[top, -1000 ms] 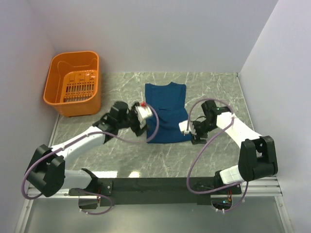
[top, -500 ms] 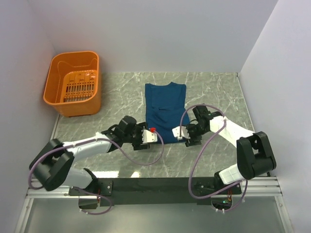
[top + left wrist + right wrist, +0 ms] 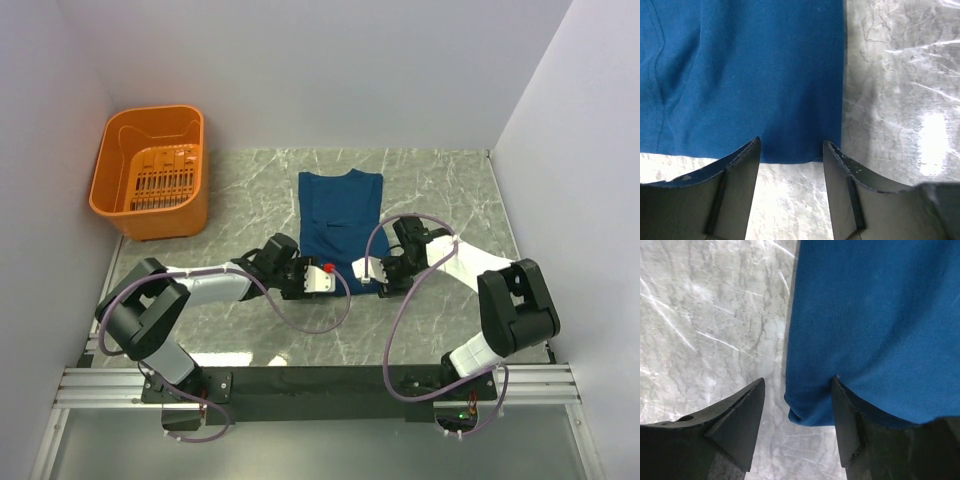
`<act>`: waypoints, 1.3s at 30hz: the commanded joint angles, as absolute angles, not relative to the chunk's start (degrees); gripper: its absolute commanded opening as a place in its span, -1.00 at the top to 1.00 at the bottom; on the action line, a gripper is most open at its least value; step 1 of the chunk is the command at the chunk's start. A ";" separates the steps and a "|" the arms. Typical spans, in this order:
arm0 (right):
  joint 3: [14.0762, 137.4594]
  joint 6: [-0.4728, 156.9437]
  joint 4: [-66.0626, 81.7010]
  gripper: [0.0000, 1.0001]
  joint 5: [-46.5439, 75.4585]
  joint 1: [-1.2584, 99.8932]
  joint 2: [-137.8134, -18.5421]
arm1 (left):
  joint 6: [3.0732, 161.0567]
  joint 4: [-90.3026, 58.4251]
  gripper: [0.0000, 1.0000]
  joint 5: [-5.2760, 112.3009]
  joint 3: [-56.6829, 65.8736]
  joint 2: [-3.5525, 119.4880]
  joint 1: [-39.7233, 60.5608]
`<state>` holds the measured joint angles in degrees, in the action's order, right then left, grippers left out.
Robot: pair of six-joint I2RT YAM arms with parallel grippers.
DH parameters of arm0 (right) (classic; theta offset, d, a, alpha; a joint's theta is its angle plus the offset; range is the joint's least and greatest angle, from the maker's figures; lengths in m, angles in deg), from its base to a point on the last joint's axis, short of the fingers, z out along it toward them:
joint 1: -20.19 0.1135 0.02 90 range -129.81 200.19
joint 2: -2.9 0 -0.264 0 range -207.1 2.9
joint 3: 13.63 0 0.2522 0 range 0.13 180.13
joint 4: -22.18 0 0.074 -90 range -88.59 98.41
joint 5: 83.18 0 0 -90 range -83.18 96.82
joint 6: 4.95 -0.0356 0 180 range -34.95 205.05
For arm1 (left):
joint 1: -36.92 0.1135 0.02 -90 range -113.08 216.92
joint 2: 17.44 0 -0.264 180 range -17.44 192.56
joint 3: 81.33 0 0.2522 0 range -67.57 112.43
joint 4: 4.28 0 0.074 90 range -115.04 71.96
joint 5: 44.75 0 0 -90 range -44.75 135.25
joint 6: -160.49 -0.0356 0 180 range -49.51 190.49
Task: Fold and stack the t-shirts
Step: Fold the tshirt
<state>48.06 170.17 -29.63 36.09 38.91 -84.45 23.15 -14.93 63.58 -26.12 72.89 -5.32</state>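
Left pincer [image 3: 790, 145] and right pincer [image 3: 797, 382] both gape open at the near hem corners of the t-shirt [image 3: 341, 215], flat on the worktop [image 3: 450, 190], sides apparently folded in, end-to-end fold and stacking yet to come.

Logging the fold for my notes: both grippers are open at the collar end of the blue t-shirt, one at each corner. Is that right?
Not the collar end. The top view shows the left gripper and right gripper open at the near hem corners of the t-shirt, one each.

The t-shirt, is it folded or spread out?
Folded lengthwise: the t-shirt lies flat as a narrow rectangle, no sleeves sticking out, neckline at the far end.
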 commanded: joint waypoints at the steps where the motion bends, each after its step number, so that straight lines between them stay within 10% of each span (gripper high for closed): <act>1: 50.14 168.55 -28.32 -0.22 33.98 38.65 -85.51 | 20.57 -14.88 -0.16 63.01 -25.91 73.44 -5.88; 30: 51.99 163.80 -27.18 0.02 32.92 39.00 -87.45 | 17.93 -21.29 -0.42 65.12 -25.74 71.24 -7.47; 36: 51.55 163.80 -26.74 0.03 31.87 38.91 -87.62 | 19.15 -19.45 -0.27 61.52 -23.90 75.63 -8.08; 39: 51.20 163.71 -26.39 0.06 31.52 38.91 -87.54 | 19.68 -19.01 0.13 60.20 -23.54 76.16 -8.08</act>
